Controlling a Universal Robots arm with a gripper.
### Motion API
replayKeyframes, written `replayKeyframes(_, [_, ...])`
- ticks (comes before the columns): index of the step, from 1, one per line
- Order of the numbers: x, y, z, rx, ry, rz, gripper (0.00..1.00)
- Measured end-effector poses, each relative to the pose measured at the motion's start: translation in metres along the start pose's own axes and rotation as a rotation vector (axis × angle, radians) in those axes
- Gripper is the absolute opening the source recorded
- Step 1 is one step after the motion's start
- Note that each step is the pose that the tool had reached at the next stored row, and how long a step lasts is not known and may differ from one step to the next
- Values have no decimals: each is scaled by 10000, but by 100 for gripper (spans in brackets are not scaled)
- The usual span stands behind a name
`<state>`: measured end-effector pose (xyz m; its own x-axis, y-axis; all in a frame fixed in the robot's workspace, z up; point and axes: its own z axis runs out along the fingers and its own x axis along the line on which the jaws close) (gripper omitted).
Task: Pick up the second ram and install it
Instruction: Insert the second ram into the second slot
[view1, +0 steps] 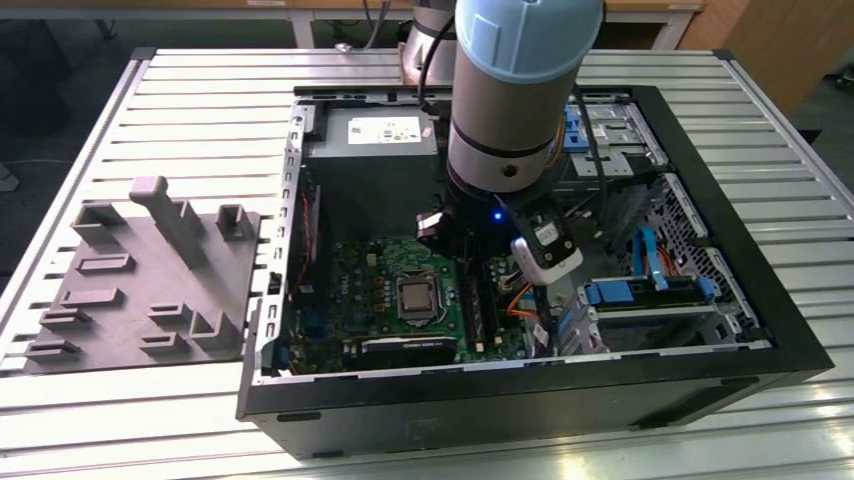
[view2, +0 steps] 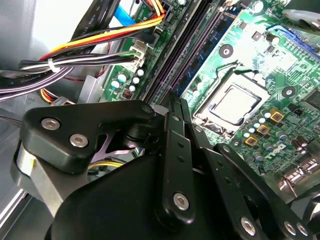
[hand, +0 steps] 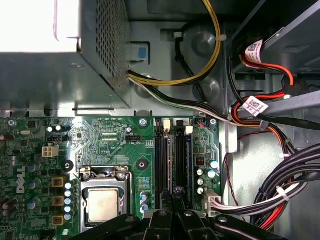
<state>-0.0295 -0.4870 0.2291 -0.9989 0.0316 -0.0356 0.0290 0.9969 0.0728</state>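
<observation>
Two slots run side by side on the motherboard, and the end effector hangs right over them, its tip above the slot nearer the CPU socket. In both wrist views the end effector looks clenched, its two fingers drawn together into one narrow blade with no open gap between them. I cannot make out whether the thin ram is pinched edge-on between them or already sits in the slot under the tip: no stick shows clearly, and both slots look dark along their length.

In the exterior view the arm reaches down into the open case, well apart from the grey tray that rests on the surface outside the case. No stick can be seen on that tray, so the pick-up looks finished.

My judgement is that the work stands in its installing part, at or very near the slot, with the carry over to the board done. Left to confirm is the seating itself, since the latches at the slot ends are too small to judge as closed or open.
</observation>
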Motion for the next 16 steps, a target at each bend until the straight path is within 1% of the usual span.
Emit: replayKeyframes(16, [5,-1,15,-4,7,-94,12])
